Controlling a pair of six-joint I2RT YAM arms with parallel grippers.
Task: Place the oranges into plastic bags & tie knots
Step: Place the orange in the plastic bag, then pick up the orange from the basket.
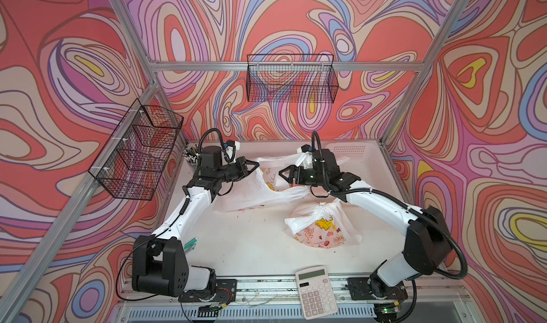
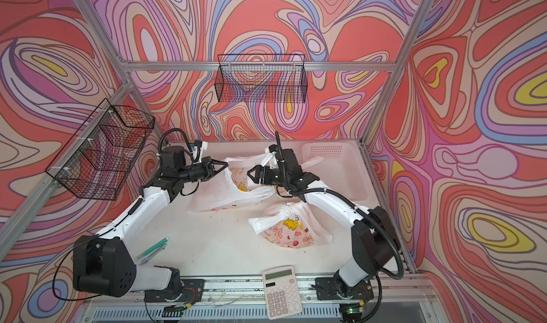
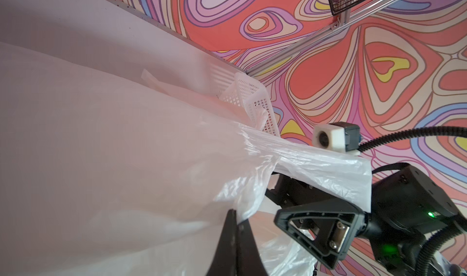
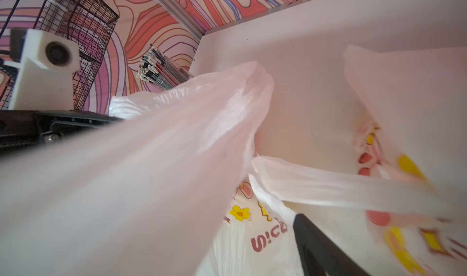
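On the white desk (image 1: 242,247) a knotted translucent printed plastic bag (image 1: 322,226) lay. The left claw (image 1: 256,166) pinched the second, untied bag (image 1: 254,194); the right claw (image 1: 283,172) gaped. Probably the bag-opening step: next it must catch the free handle (image 1: 291,192).

Your two top views look down from high above the front edge of the tabletop (image 1: 251,247) toward its back edge, sharing the whole scene. Your wrist views sit tight against the bag (image 3: 101,135), facing each other across it.
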